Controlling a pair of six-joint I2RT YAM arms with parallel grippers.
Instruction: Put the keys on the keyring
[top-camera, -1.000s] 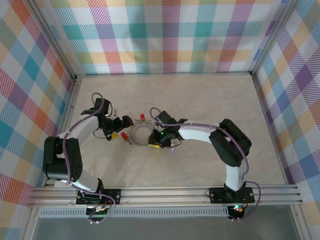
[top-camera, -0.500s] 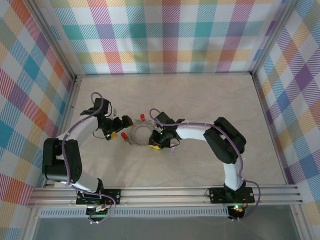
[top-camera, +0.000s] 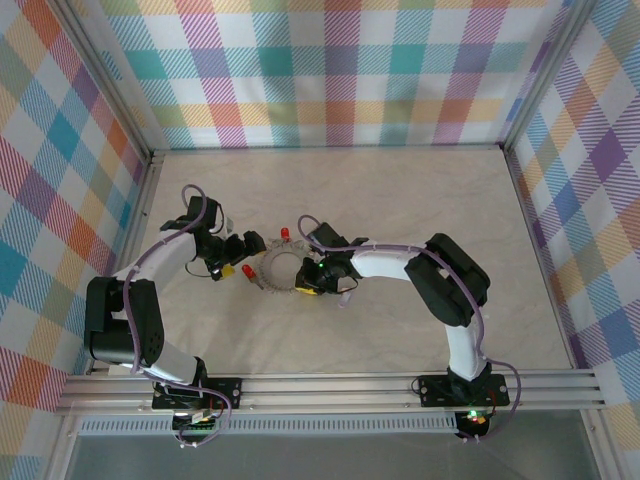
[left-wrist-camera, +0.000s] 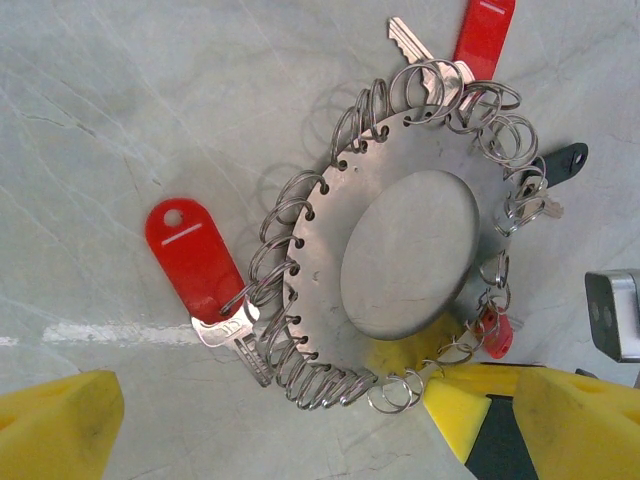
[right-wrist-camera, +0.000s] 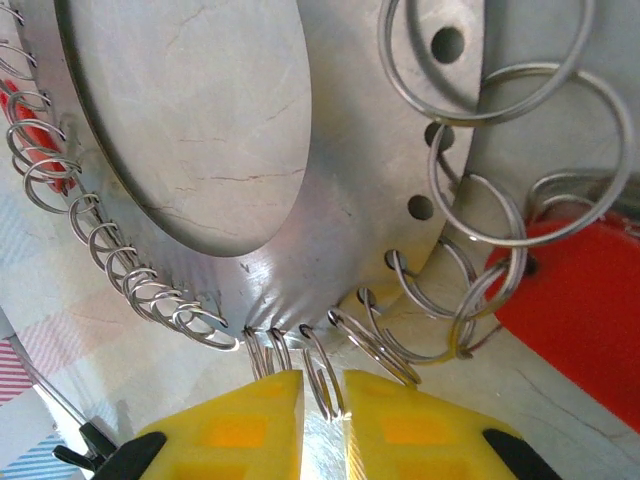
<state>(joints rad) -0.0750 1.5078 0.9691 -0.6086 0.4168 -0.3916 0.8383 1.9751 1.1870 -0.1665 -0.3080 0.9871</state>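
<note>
**Right gripper pinches keyring rim; left gripper spread wide**

Nearest, the right gripper (right-wrist-camera: 322, 400) has its yellow fingers almost together on the rim of the keyring (left-wrist-camera: 322, 240), with one wire loop between them; the keyring lies flat on the marble table (top-camera: 400, 200) between the arms; a red key (left-wrist-camera: 195, 255) hangs from a loop on its left side; a second red key (left-wrist-camera: 483, 35) and a dark key (left-wrist-camera: 560, 160) sit at the far rim; the left gripper (top-camera: 237, 248) is spread wide just beside the keyring, holding nothing.

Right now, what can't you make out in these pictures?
- Top view: keys on the ring too small to count; the right gripper covers its edge.
- Left wrist view: top red key cut off by the picture's edge.
- Right wrist view: whether the yellow fingers truly pinch the ring's rim.
</note>
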